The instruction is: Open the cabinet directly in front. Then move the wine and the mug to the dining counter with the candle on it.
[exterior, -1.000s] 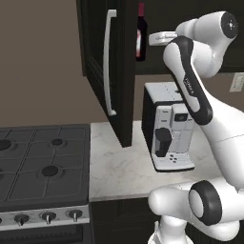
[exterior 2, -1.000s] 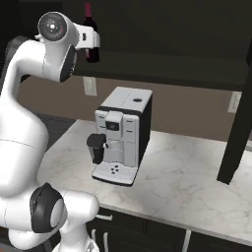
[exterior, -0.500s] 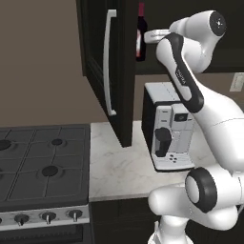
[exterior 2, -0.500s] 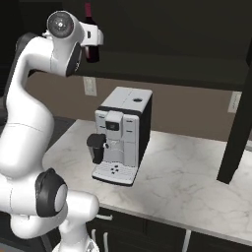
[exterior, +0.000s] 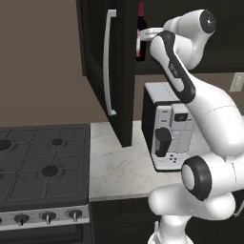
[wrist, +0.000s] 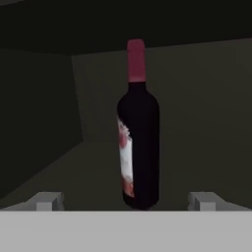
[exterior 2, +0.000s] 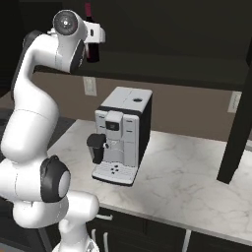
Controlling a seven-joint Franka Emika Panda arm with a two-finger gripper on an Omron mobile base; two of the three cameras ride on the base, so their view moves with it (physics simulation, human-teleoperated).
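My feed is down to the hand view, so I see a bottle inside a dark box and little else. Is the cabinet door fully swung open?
Observer: In the left base view the cabinet door stands swung out toward the stove.
Operator: What is below the shelf?
Observer: A coffee machine sits on the marble counter under the cabinet.
Operator: Is the end effector on the wine yet?
Observer: No. The end effector is open, its fingertips spread to either side of the wine and short of it; the bottle stands upright on the shelf.
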